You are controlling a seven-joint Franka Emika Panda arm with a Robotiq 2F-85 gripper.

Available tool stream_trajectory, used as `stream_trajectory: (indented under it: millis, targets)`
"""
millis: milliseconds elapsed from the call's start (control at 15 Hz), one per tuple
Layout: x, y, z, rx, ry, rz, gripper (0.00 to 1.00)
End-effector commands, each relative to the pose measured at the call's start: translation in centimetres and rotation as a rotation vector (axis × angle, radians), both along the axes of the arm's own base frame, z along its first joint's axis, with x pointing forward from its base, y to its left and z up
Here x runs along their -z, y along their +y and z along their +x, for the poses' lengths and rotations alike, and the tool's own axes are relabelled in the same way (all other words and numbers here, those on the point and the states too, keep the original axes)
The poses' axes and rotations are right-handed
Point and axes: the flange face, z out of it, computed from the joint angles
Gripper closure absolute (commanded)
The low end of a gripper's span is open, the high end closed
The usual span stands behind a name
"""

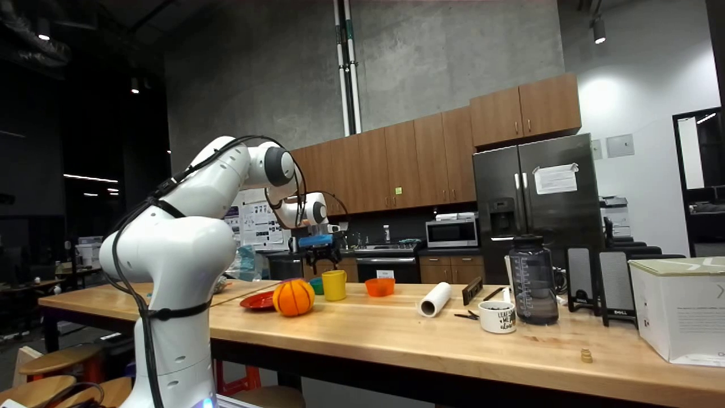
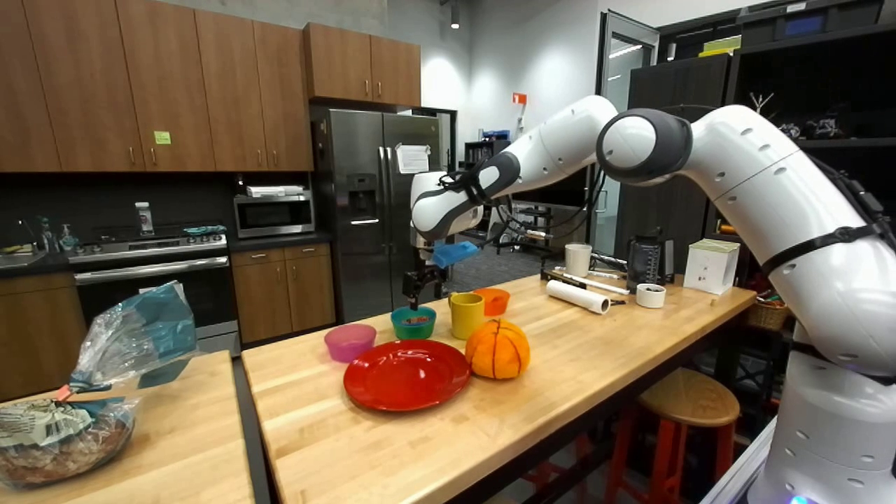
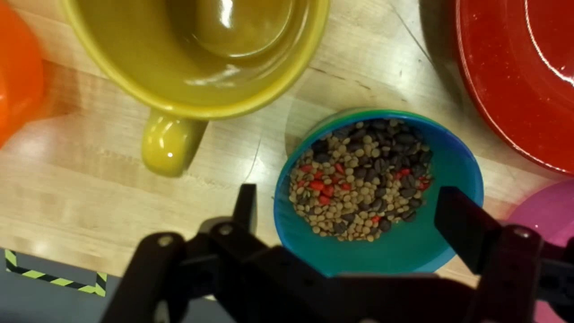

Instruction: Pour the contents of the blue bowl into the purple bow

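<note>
The blue bowl (image 2: 413, 329), teal with a bluer rim, stands on the table. In the wrist view it (image 3: 381, 255) holds tan lentil-like pieces, dark beans and a few red bits. It is partly hidden behind the mug in an exterior view (image 1: 316, 286). The purple bowl (image 2: 350, 343), pinkish-purple, stands beside it and is cut off at the right edge of the wrist view (image 3: 547, 211). My gripper (image 3: 347, 188) is open and empty above the blue bowl, its fingers spread about as wide as the bowl. The gripper shows pointing down in both exterior views (image 1: 324, 267) (image 2: 426, 297).
A yellow mug (image 2: 467, 315) stands close to the blue bowl, with an orange cup (image 2: 493, 301) behind it. A red plate (image 2: 407, 374) and an orange pumpkin-like ball (image 2: 498, 348) lie nearer the front. A white paper roll (image 1: 435, 299) and a white cup (image 1: 497, 317) lie farther along.
</note>
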Motion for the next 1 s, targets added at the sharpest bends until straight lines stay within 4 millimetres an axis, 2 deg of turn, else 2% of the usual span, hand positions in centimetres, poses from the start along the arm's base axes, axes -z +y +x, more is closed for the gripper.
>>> stream_trajectory:
  millis: [0, 133, 333, 933]
  targets:
    - [0.8, 0.1, 1.5, 0.003, 0.041, 0.024, 0.00]
    - [1.2, 0.1, 1.9, 0.008, 0.061, 0.034, 0.03]
    - [1.5, 0.2, 2.4, 0.015, 0.081, 0.043, 0.00]
    - [1.4, 0.2, 3.2, 0.035, 0.117, 0.046, 0.00]
